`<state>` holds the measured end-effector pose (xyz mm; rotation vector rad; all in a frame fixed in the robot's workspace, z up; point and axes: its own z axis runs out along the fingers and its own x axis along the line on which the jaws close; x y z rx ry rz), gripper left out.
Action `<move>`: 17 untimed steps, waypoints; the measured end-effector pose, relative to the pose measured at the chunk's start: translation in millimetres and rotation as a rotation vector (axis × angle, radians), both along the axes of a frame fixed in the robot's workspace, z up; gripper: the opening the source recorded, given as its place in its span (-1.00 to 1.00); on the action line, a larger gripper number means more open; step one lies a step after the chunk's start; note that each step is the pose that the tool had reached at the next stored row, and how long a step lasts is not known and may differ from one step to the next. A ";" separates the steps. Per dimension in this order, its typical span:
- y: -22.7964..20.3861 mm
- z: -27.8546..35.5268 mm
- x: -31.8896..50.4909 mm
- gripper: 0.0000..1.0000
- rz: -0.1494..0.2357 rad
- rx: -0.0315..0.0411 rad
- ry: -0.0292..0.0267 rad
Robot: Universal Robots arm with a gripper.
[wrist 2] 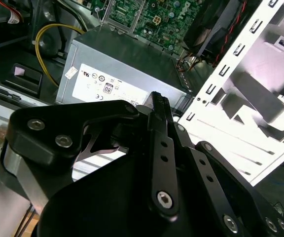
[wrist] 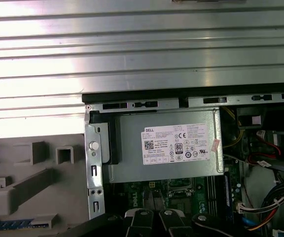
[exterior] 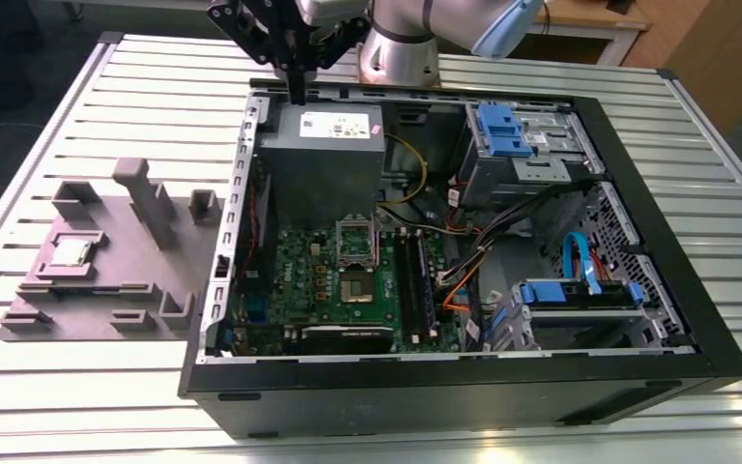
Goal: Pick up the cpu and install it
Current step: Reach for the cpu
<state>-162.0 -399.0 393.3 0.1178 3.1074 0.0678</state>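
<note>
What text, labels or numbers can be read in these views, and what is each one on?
White label on the grey power supply: a logo, symbols and rows of fine print, too small to quote reliably.
Small sticker at the label's edge: unreadable.
Green motherboard: markings too small to read.
No other text can be read.

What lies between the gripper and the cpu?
In the exterior view, the computer case's side wall and the grey fixture's upright posts lie between the gripper, above the power supply, and the cpu.
</note>
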 end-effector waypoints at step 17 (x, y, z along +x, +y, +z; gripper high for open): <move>0.0 -0.4 -17.0 -0.80 0.000 0.0002 -0.0002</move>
